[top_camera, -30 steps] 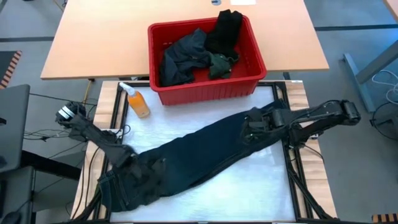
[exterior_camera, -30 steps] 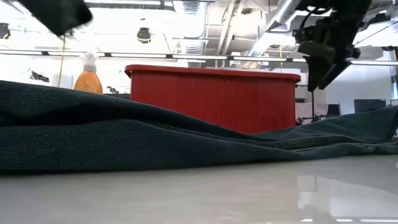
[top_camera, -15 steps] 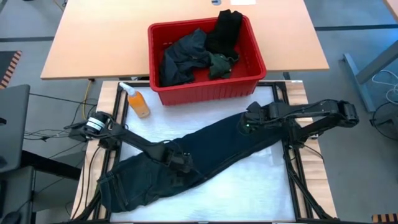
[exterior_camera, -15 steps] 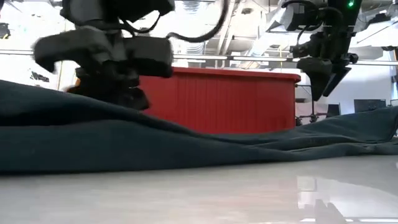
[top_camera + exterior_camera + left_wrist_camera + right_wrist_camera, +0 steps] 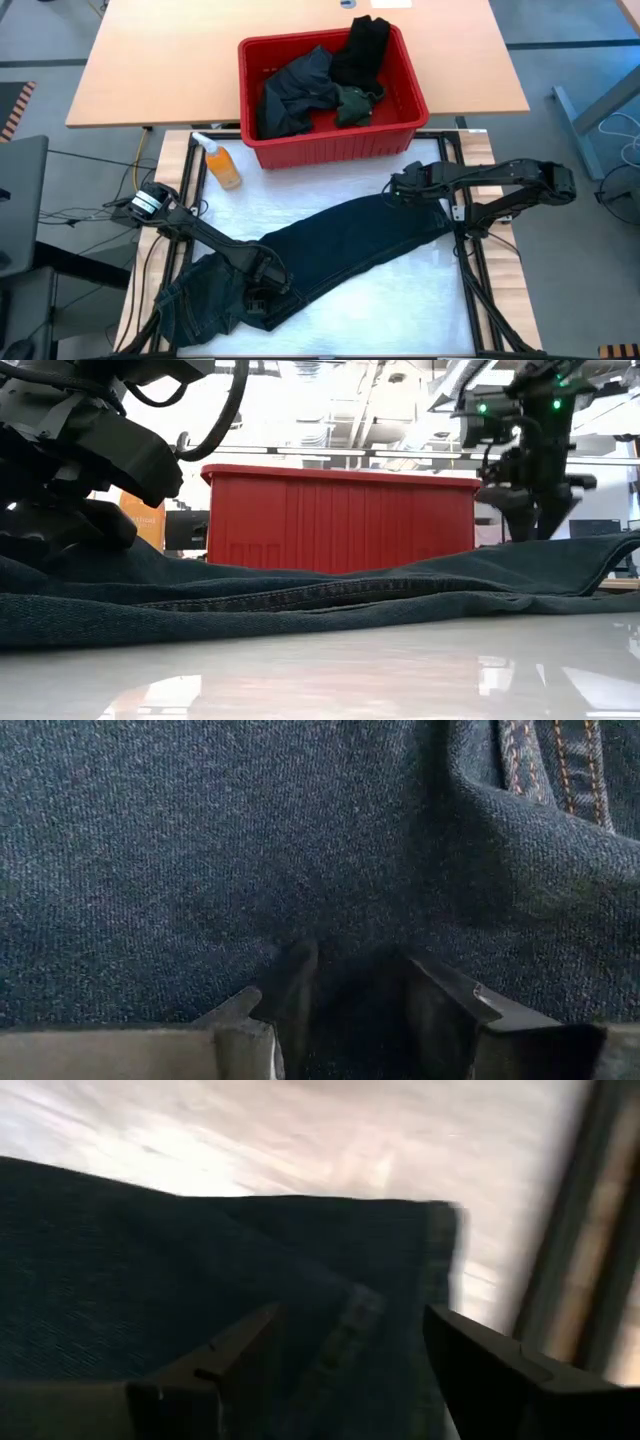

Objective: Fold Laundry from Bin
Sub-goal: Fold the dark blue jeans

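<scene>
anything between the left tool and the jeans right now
Nothing visible. The left tool is pressed straight onto the dark navy denim jeans, its open fingers sunk into the cloth near the waist end.

Overhead looks down at an angle; low camera level; both share jeans point(image 5: 330, 255), bin point(image 5: 340, 520).

We see the left gripper point(image 5: 352, 995) pressed into the dark navy jeans point(image 5: 200, 850), its fingers point(image 5: 290, 990) apart with denim bunched between them, and orange-stitched seams point(image 5: 550, 760), possibly a pocket edge, nearby.
</scene>
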{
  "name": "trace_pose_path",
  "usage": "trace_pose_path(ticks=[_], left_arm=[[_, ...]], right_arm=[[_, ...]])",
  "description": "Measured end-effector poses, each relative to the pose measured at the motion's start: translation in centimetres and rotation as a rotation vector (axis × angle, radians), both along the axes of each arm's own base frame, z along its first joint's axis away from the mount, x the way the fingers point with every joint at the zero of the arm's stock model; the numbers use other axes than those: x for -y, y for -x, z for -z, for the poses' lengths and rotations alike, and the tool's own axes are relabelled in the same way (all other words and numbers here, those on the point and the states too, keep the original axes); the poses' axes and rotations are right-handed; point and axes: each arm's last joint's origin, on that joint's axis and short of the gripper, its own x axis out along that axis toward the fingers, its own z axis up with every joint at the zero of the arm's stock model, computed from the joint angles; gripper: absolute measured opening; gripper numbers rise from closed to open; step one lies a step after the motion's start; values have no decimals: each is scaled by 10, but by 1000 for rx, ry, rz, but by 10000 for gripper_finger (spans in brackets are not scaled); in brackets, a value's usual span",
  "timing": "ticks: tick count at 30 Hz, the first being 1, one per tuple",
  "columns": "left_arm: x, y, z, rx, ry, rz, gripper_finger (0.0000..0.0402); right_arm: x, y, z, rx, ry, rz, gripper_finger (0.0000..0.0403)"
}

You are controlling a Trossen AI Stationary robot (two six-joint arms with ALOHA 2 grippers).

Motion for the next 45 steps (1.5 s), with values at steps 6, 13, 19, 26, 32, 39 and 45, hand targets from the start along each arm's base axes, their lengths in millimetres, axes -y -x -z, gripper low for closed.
trace_pose_path(ticks=[6, 13, 19, 26, 32, 39, 45], left_arm=[[0, 0, 0, 5, -3, 8, 135], [0, 0, 0, 16, -5, 29, 135], [-2, -1, 0, 19, -6, 26, 135], [-2, -1, 0, 21, -7, 26, 135], [-2, -1, 0, 14, 0, 11, 135], [-1, -1, 0, 14, -4, 5, 135], [-1, -1, 0, 16, -7, 5, 135]], right_arm=[[-14, -3, 19, 92, -112, -29, 269], [-55, -25, 8, 294, -151, -160, 269], [-94, -33, 14, 372, -193, -216, 269], [-123, -50, 30, 333, -74, -322, 269], [-111, -41, -14, 168, 47, -296, 269], [-91, -15, -27, 91, -6, -246, 269], [-78, 12, 8, 105, -25, -103, 269]])
